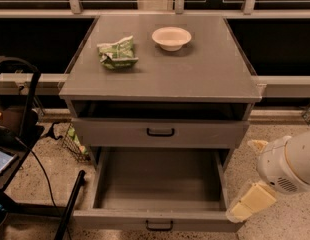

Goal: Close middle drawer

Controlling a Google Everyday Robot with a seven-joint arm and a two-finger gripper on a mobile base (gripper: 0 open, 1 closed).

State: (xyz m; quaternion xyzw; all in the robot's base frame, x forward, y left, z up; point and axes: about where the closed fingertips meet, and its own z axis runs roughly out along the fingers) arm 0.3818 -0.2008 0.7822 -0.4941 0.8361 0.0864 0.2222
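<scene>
Middle drawer stands pulled well out, low centre; its front runs left-right. Gripper hangs just beside the front right corner, not ahead of it. Spread or closed: spread. Closing likely needs a rearward push on the front.

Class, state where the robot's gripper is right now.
In the camera view, the gripper is low right, beside the front right corner of the pulled-out middle drawer.

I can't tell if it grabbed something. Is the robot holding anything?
Nothing is held. The gripper is beside the open middle drawer's right front corner.
</scene>
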